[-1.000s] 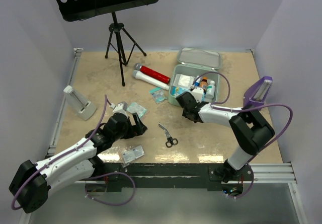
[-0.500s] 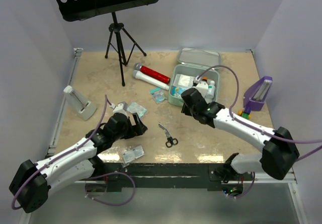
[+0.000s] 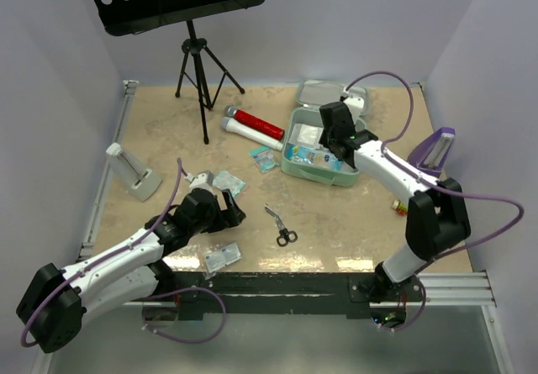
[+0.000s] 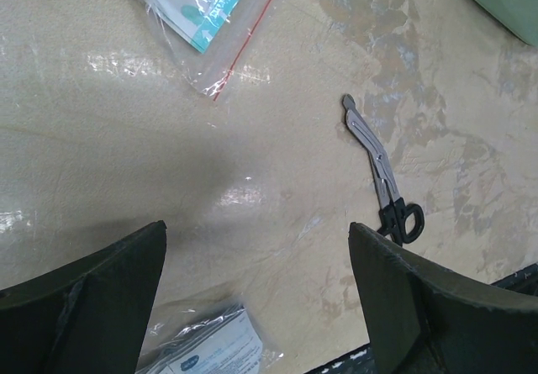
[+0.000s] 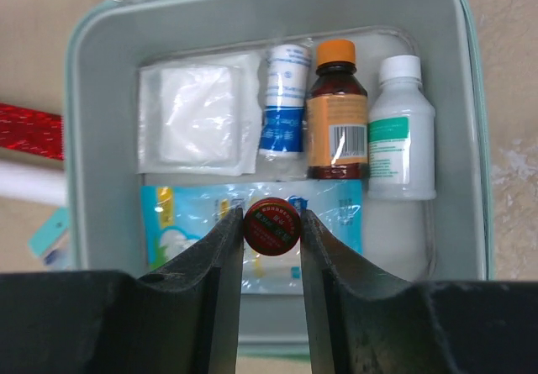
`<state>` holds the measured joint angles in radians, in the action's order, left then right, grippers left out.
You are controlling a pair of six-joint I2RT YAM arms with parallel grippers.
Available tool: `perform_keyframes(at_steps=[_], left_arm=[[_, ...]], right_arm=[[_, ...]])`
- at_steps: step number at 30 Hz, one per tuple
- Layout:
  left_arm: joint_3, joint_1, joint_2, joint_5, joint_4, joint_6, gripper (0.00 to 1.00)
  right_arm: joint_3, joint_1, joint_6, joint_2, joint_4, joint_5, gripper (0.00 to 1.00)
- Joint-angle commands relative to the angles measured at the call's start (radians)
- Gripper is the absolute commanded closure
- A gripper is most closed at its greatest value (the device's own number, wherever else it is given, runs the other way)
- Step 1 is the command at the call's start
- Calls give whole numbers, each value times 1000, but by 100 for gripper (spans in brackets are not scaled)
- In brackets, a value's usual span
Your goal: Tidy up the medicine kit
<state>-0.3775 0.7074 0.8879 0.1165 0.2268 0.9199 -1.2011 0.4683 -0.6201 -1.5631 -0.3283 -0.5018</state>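
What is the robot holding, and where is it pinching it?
The right gripper pinches a small round red tin by its opposite edges, jaws shut on it, above the open medicine kit. The left gripper is open and holds nothing.

The beige mottled tabletop (image 3: 160, 126) carries the open medicine kit (image 3: 313, 173), scissors (image 3: 278, 225), a red cylinder, a white cylinder (image 3: 252, 128), bagged packets (image 3: 221, 258), a white stand (image 3: 133, 172), a purple stand (image 3: 432, 152) and a tripod (image 3: 193, 48).

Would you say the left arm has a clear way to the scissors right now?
Probably yes: the left gripper is open beside the scissors, with only bare table between them.
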Motion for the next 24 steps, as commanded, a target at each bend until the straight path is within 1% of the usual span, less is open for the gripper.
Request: perform_keyframes(at_steps=[1, 7, 11, 16, 20, 22, 24], left_arm=[[-40, -5, 12, 31, -4, -35, 6], [-72, -5, 69, 45, -3, -50, 6], [-70, -6, 88, 45, -18, -53, 6], [-80, -6, 117, 37, -23, -55, 6], [-70, -5, 109, 46, -20, -55, 6], [-63, -6, 103, 49, -23, -52, 6], [-61, -5, 109, 46, -24, -53, 6]], right_arm=[[-67, -23, 83, -87, 70, 16, 88], [-75, -57, 106, -190, 104, 22, 88], [-46, -66, 106, -207, 153, 43, 88], [-86, -68, 115, -270, 144, 34, 88], [-75, -80, 115, -282, 149, 31, 87], [-68, -82, 115, -279, 153, 31, 86], [-66, -83, 118, -275, 143, 34, 79]])
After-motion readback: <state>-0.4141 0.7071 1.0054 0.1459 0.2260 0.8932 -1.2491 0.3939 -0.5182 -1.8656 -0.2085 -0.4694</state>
